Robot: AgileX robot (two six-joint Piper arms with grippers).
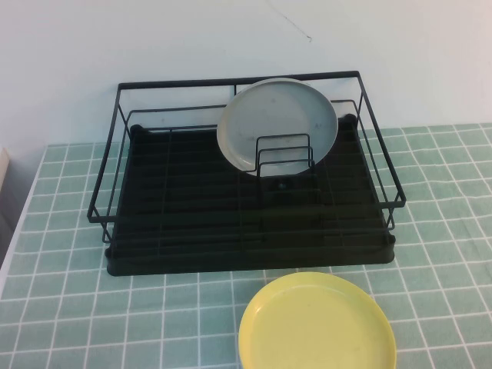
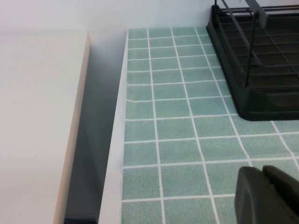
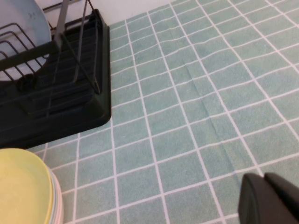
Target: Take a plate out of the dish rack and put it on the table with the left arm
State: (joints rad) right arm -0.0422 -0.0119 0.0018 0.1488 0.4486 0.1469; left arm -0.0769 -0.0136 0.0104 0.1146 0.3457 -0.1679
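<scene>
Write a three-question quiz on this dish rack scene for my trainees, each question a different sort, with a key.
1. True or false: the grey plate lies flat on the table.
2. Which plate sits on the tiles in front of the dish rack? A) yellow plate B) grey plate C) none
3. Fill in: the left gripper, low over bare tiles near the rack's corner, is ____; the right gripper, over tiles beyond the rack's other side, looks the same.

Key
1. False: it stands on edge in the rack's wire loops.
2. A
3. shut
</scene>
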